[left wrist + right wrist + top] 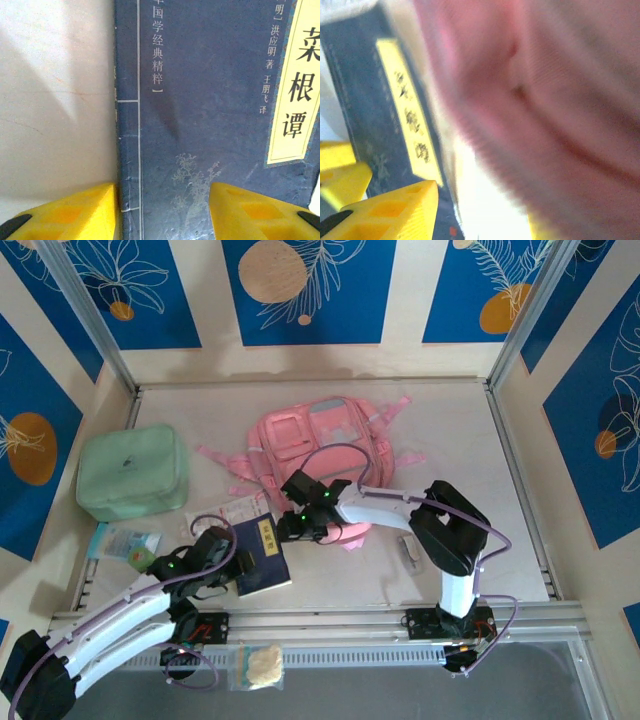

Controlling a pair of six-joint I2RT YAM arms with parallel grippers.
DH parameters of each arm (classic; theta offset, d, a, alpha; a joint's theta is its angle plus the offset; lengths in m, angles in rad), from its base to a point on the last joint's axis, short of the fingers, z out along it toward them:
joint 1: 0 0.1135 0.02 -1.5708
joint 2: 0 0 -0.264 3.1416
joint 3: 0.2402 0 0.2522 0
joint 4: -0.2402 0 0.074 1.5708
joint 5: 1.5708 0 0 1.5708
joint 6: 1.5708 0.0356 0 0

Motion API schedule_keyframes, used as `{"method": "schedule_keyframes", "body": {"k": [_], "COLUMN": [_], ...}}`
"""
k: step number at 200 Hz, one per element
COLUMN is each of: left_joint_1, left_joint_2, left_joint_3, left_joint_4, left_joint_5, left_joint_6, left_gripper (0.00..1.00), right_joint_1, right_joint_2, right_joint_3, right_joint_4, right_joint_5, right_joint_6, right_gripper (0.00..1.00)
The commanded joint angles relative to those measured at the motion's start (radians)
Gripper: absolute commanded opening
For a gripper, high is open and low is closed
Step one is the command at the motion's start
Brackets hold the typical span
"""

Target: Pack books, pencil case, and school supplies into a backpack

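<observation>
Straddles spine edge of navy book (pixel 210 130), left gripper (pixel 161 192) jaws apart.
Runs lengthwise straight ahead, title-top farthest; cannot tell right gripper (pixel 475 210) jaws against backpack (pixel 555 100).

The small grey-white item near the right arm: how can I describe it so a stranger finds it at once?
Start at the pink backpack in the middle of the table. Right of its near end, beside the right arm, lies a grey-white oblong. It is pale and tiny, unlike the navy book further left.
</observation>
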State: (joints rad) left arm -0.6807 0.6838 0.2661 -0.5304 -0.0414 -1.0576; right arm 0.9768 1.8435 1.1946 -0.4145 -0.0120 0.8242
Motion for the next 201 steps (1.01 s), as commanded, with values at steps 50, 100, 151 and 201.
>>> {"method": "schedule_keyframes", "body": {"k": [50,100,151,201], "left_joint_1": [0.008,0.009,0.009,0.008], "left_joint_2": [0.008,0.030,0.057,0.067], "left_joint_3": [-0.011,-0.013,-0.013,-0.001], "left_joint_4": [0.019,0.038,0.070,0.038], "left_joint_5": [0.019,0.023,0.031,0.007], "left_joint_6": [0.006,0.011,0.017,0.028], "left_gripper": [0.46,0.44,0.44,0.44], "right_joint_1": [0.056,0.056,0.065,0.065], "right_joint_2": [0.054,0.112,0.115,0.066], "right_joint_3": [0.000,0.041,0.077,0.102], "right_joint_4": [0.067,0.070,0.071,0.018], "right_joint_5": [-0.061,-0.079,-0.113,-0.099], "right_joint_6": [0.059,0.043,0.038,0.012], "right_gripper": [0.51,0.50,0.50,0.48]}}
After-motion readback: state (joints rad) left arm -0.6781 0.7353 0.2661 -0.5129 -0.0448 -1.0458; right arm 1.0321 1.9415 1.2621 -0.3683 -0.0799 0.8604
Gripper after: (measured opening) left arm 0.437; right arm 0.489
